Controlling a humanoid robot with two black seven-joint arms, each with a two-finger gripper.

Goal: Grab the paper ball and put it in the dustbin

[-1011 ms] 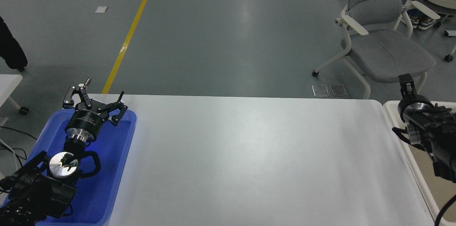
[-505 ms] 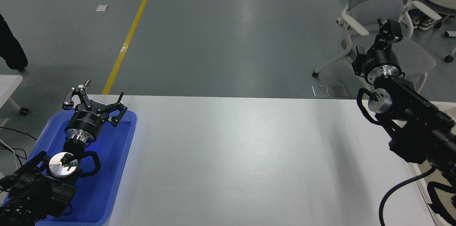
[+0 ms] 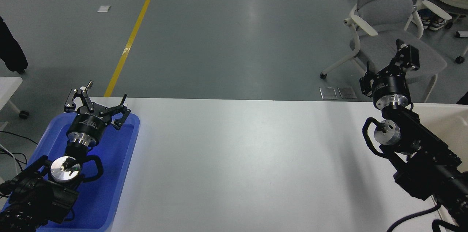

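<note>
Paper ball: honestly can't spot it anywhere in the head view, so I can't tell where it's sitting. It's definitely not between either set of fingers.

The dustbin (image 3: pixel 448 115) only shows as a strip of cream-white rounded rim at the far right edge, just off the end of the white table (image 3: pixel 248 158). Most of it is hidden behind the right arm, so no look at the inside.

The right gripper (image 3: pixel 388 63) is up in the air above the table's far right corner, just beside the dustbin rim, pointing away from the camera toward the grey office chair (image 3: pixel 395 38) on the floor behind. Its fingers look spread apart with nothing in them, though the angle is a bit awkward.

Over on the other side, the left gripper (image 3: pixel 100 100) sits parked at the lower left, hanging over the far end of a shallow blue tray (image 3: pixel 109 188). Fingers splayed wide, nothing held.

Behind the table it's mostly grey floor with a yellow line (image 3: pixel 133 34) running across it.
</note>
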